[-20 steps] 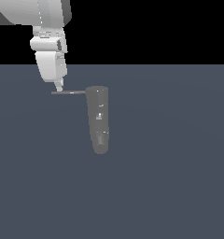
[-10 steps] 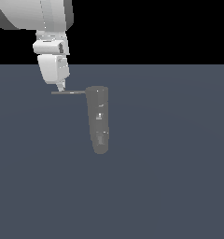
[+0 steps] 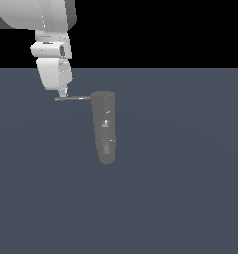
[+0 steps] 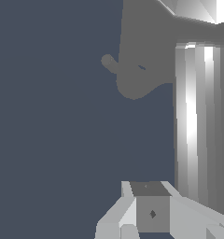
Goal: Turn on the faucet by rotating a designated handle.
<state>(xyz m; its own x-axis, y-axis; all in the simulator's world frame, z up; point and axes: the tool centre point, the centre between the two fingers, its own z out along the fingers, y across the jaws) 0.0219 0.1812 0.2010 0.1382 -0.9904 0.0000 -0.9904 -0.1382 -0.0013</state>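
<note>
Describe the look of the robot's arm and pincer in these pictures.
The arm is a thick, smooth white shell, rounded at its upper link. Below it sits a blocky white wrist housing with a darker grey seam. The pincer narrows to a small pale tip. In the wrist view its fingers show as faceted light-grey blocks around a darker grey square face bearing a small diamond mark. No cables show.

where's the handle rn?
In the exterior view, the handle sticks out from the wide upper end of the faucet toward the exterior view's left, with the claw directly above its outer end.
</note>
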